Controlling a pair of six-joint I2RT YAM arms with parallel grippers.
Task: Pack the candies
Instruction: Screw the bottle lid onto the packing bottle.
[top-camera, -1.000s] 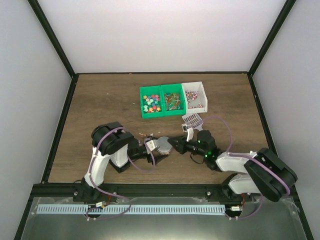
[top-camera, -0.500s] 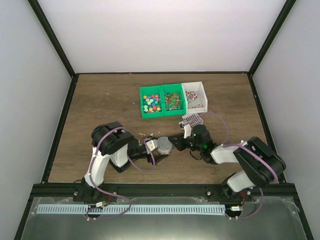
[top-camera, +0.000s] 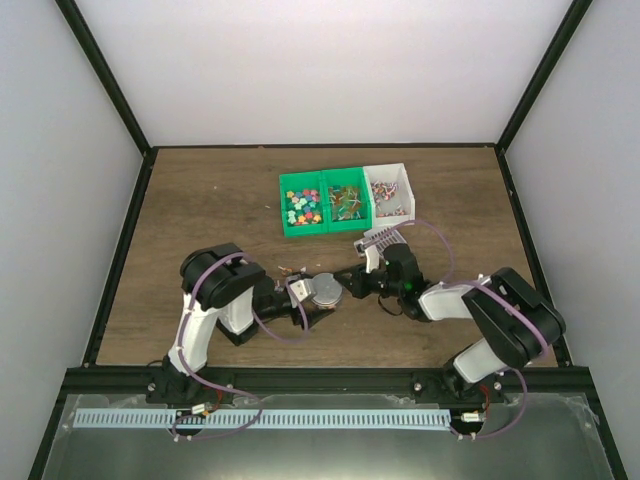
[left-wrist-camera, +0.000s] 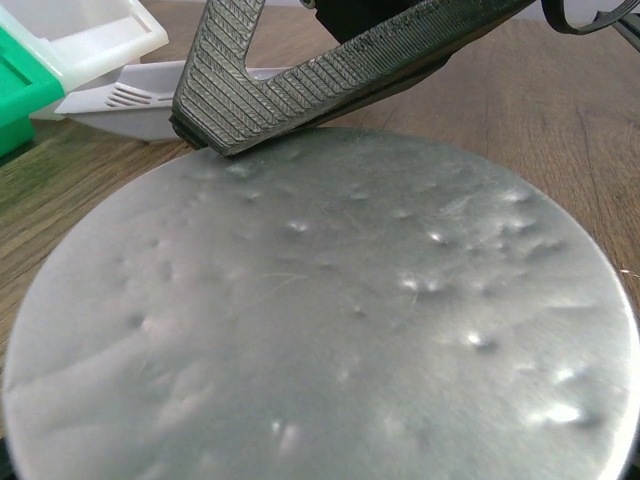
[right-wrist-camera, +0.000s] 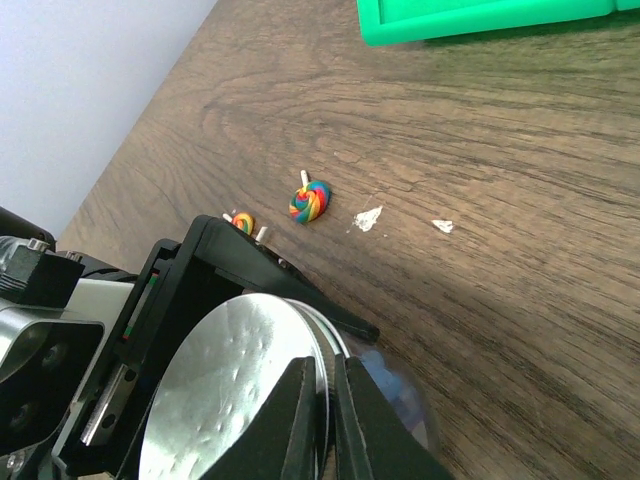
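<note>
**Bench Tally: Two Arms, Three Bins, One Jar**

Two arms stand at the near edge of the bench (top-camera: 200, 200), the left arm (top-camera: 215, 285) and the right arm (top-camera: 510, 320). Each carries one pincer, so there are two: the left pincer (top-camera: 310, 298) and the right pincer (right-wrist-camera: 322, 372). Between them is one round jar (top-camera: 326, 290). Toward the far edge sit three bins in a row: two green bins (top-camera: 305, 232) and one white bin (top-camera: 408, 200). One slotted scoop (top-camera: 384, 238) lies at the white bin's near side. The candies (top-camera: 302, 210) inside the bins are too many and too small to count. Loose on the bench lie two swirl lollipops (right-wrist-camera: 311, 199) and two white scraps (right-wrist-camera: 368, 217).
</note>
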